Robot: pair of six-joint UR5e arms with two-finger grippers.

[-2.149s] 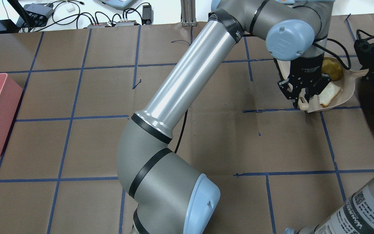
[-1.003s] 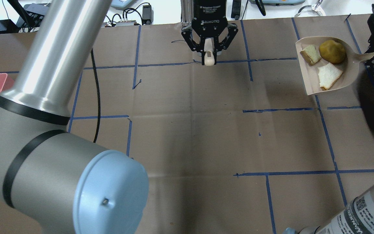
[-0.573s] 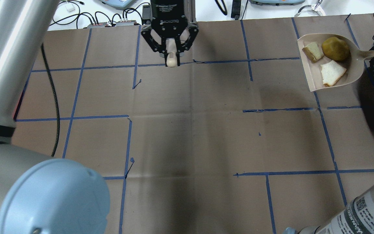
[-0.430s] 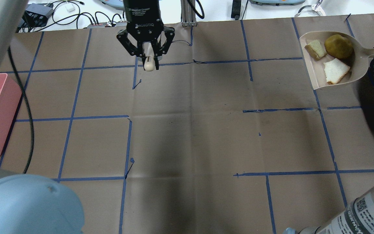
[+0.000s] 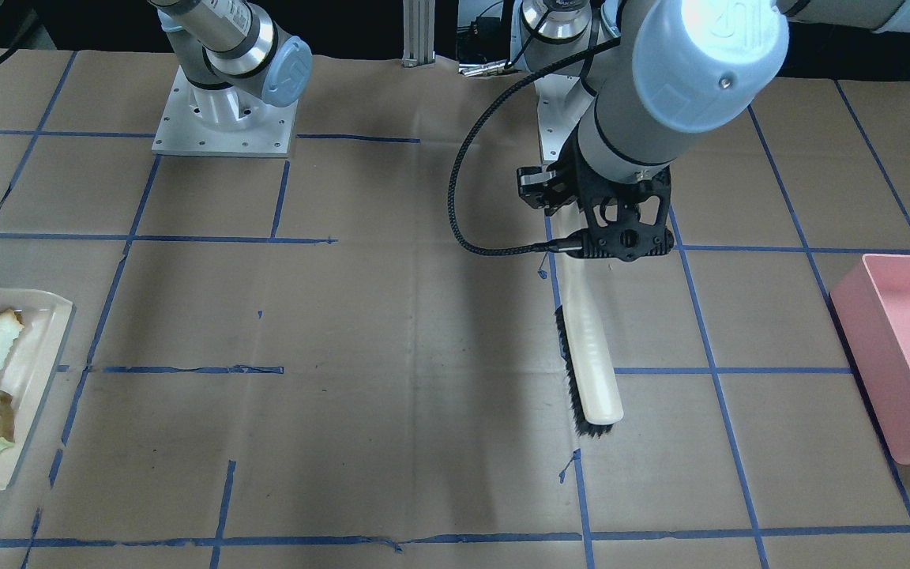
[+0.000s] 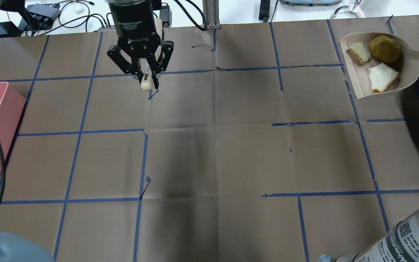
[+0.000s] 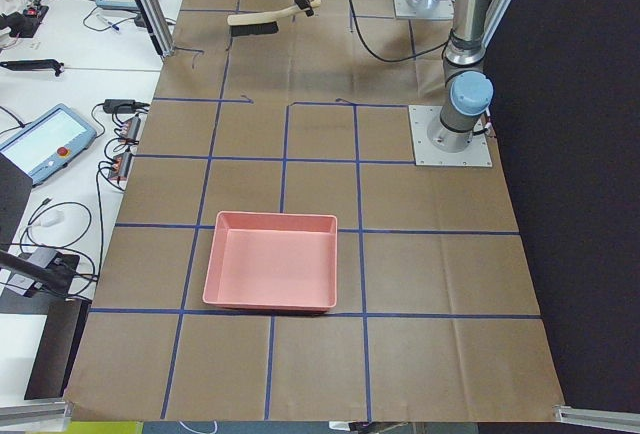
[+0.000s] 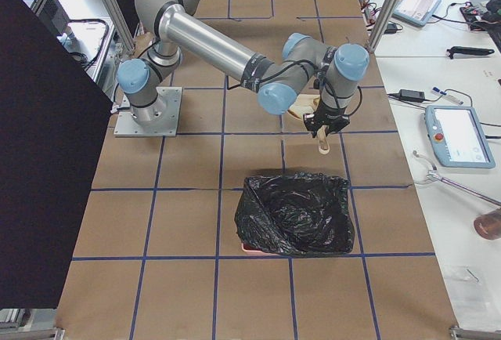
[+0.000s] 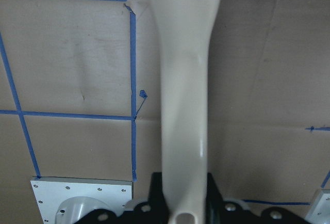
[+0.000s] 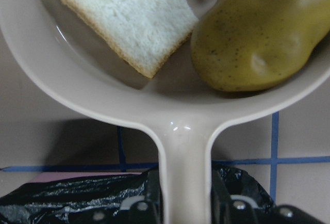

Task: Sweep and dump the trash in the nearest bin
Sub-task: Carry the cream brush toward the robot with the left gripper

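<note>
my right gripper (image 10: 184, 182) pinching dustpan (image 6: 358, 85) handle; bread (image 6: 382, 77), fruit (image 6: 384, 49) loose inside, just short of bin (image 8: 296, 215); early tilt, fruit rolls out beside bin; left gripper (image 6: 144, 74) clamped on brush (image 5: 591, 363), well away from bin

6 cameras. Overhead: behind robot, looking forward and down. Front: opposite, steeply down. Both take in the left gripper (image 6: 146, 76) with its brush (image 5: 593, 371). 2 end cameras, far back, look along the table (image 7: 440, 274). Wrist cameras sit close behind each gripper: left over brush handle, right gripper (image 10: 184, 198) over dustpan (image 10: 103, 100).
</note>
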